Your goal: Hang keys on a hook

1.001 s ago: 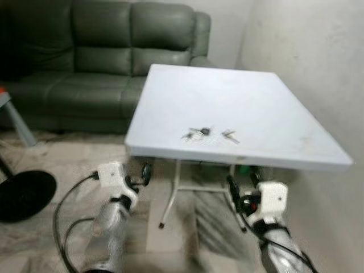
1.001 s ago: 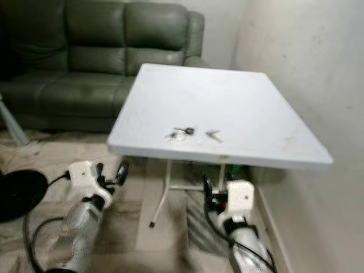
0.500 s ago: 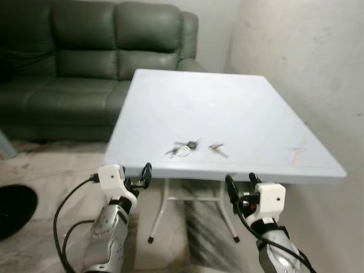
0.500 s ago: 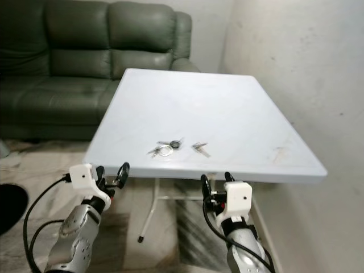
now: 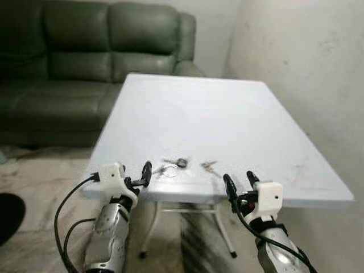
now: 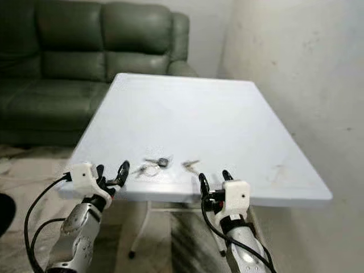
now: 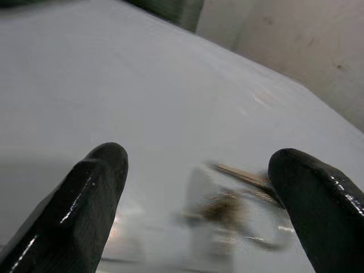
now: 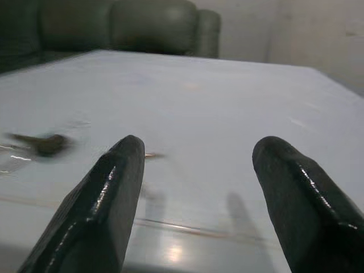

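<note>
A bunch of keys on a ring (image 5: 170, 166) lies near the front edge of the white table (image 5: 216, 114), blurred in the left wrist view (image 7: 227, 207). A second, smaller set of keys lies just to its right. My left gripper (image 5: 136, 176) is open at the table's front edge, a short way left of the keys. The right gripper (image 5: 239, 185) is open too, at the front edge right of the smaller set. Both hold nothing.
A dark green sofa (image 5: 74, 62) stands behind the table on the left. A pale wall (image 5: 307, 68) runs close along the table's right side. A black round base (image 5: 8, 210) lies on the floor at far left.
The camera has come closer to the table and the view has shifted. Both grippers have stayed at about the same height, still open.
</note>
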### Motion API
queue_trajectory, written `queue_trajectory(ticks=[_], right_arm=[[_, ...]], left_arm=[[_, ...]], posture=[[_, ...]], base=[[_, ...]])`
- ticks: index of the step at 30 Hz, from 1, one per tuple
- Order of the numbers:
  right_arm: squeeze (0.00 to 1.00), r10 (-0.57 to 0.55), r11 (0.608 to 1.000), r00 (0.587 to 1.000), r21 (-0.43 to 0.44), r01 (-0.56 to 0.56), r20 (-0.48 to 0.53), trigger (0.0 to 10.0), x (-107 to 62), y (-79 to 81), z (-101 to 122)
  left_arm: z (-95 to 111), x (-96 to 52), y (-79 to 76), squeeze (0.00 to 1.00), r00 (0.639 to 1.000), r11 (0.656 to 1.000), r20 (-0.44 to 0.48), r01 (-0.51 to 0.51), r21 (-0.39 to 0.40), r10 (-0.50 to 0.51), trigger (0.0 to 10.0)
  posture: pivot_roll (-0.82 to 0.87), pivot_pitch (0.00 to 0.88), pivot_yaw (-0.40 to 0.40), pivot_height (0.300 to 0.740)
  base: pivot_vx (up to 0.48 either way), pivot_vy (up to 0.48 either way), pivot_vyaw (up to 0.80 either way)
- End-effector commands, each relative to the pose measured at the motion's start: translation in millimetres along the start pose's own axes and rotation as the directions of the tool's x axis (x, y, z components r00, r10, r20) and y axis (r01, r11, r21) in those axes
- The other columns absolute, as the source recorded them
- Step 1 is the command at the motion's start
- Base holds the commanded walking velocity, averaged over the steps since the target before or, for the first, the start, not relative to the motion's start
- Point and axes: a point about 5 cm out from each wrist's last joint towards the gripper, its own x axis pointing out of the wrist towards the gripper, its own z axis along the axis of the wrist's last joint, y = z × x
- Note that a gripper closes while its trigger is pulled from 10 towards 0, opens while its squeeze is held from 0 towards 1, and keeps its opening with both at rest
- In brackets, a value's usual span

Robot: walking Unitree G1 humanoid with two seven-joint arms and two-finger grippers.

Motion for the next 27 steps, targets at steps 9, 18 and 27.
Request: queue_trajectory(ticks=[9,18,27], right_arm=[[0.00,0.118,0.993,0.993,-0.020,-0.119,-0.022,10.0,9.5,3.1,2],[0.00,0.239,0.968,0.970,-0.071,-0.242,-0.044,10.0,28.3,6.5,8],[0.00,0.260,0.961,0.966,-0.091,-0.260,-0.020,10.0,36.8,10.9,13]], left_arm=[[-12,1.2,-1.8,0.00,0.991,0.997,-0.118,-0.062,-0.053,0.055,10.0],[-5,2.1,-11.2,0.00,0.995,1.000,-0.099,-0.010,-0.009,0.009,10.0],[5,1.0,-7.8,0.00,0.999,1.000,-0.048,-0.010,-0.004,0.010,10.0]], posture=[[-0.02,0.000,-0.071,0.740],[-0.02,0.000,-0.073,0.740],[0.00,0.000,-0.084,0.740]], base=[[0.000,0.000,0.00],[0.000,0.000,0.00],[0.000,0.000,0.00]])
